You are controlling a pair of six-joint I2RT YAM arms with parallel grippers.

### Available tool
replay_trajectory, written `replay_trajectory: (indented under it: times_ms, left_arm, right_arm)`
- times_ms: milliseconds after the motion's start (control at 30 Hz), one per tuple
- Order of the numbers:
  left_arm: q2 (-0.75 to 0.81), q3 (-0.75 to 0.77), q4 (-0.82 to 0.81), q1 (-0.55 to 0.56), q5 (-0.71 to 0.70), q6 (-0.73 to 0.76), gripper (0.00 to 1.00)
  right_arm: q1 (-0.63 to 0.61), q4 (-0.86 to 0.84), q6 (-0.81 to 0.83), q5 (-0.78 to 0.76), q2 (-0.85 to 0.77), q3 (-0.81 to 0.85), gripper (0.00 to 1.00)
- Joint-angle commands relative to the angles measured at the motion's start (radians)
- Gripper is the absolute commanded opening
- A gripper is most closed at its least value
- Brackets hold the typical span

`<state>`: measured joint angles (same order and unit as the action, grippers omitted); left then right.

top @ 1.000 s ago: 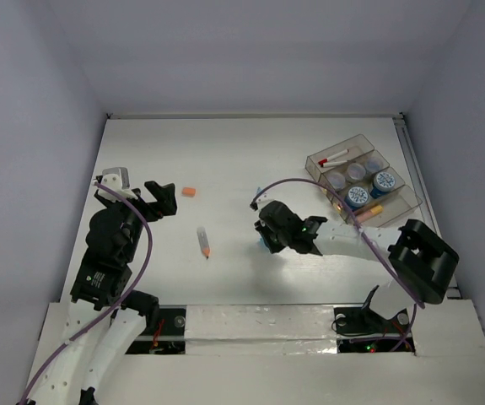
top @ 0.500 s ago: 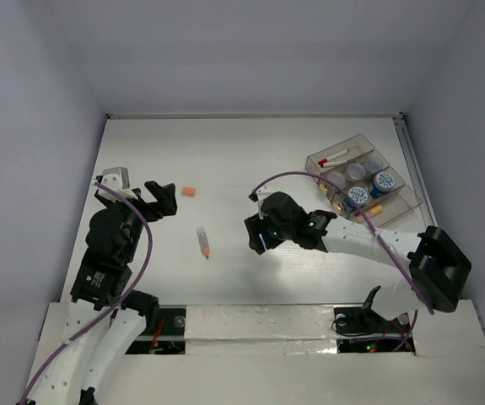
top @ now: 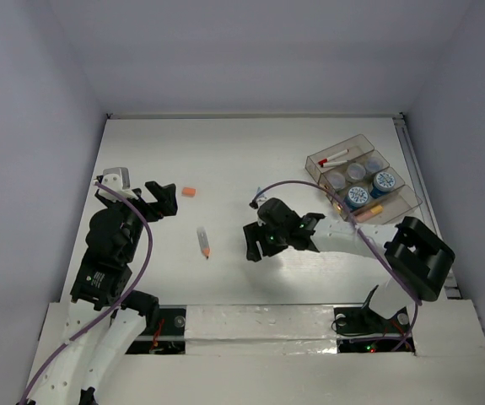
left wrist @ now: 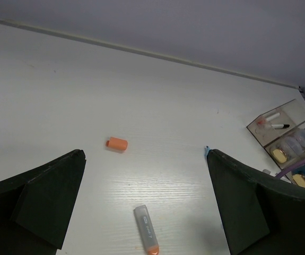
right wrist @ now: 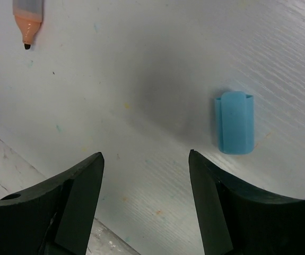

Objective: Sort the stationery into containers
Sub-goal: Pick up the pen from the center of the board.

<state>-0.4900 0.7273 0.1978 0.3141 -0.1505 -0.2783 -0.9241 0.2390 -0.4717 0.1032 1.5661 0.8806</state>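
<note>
A grey marker with an orange tip lies on the white table between the two arms; it also shows in the left wrist view and the right wrist view. An orange stub lies farther back, also seen in the left wrist view. A light-blue cap lies just beyond my right finger. My right gripper is open and empty, low over the table. My left gripper is open and empty. The clear divided tray holds blue- and purple-lidded jars and a red marker.
A small light-blue tip pokes out behind the right wrist. The table's side walls stand close at left and right. The right arm's purple cable arcs over the table toward the tray. A taped strip runs along the near edge.
My right gripper has moved left, toward the grey marker, and now covers the light-blue cap in the top view. The left arm has not moved.
</note>
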Motion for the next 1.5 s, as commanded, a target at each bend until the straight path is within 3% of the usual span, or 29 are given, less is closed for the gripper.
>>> replay_trajectory:
  times_ms: [0,533,833,1000,1333,1467]
  left_arm:
    - [0.004,0.009,-0.058,0.005,0.011,0.002,0.99]
    - [0.002,0.008,-0.06,0.005,0.014,0.002,0.99]
    - [0.001,0.006,-0.066,0.005,0.025,0.001,0.99]
    - [0.002,0.0,-0.069,0.005,0.035,0.001,0.99]
    - [-0.024,-0.012,-0.098,0.005,0.104,0.004,0.99]
    - [-0.042,-0.025,-0.126,0.005,0.23,0.005,0.99]
  right_arm:
    - [0.036,0.009,-0.048,-0.059,0.008,-0.003,0.71]
    - [0.126,-0.02,0.008,-0.092,0.005,0.003,0.73]
    - [0.165,0.023,0.1,-0.192,0.012,0.145,0.77]
    - [0.241,0.066,0.156,-0.238,0.185,0.302,0.73]
    - [0.251,0.181,0.188,-0.324,0.478,0.627,0.65]
    - [0.251,0.223,0.191,-0.369,0.538,0.682,0.57]
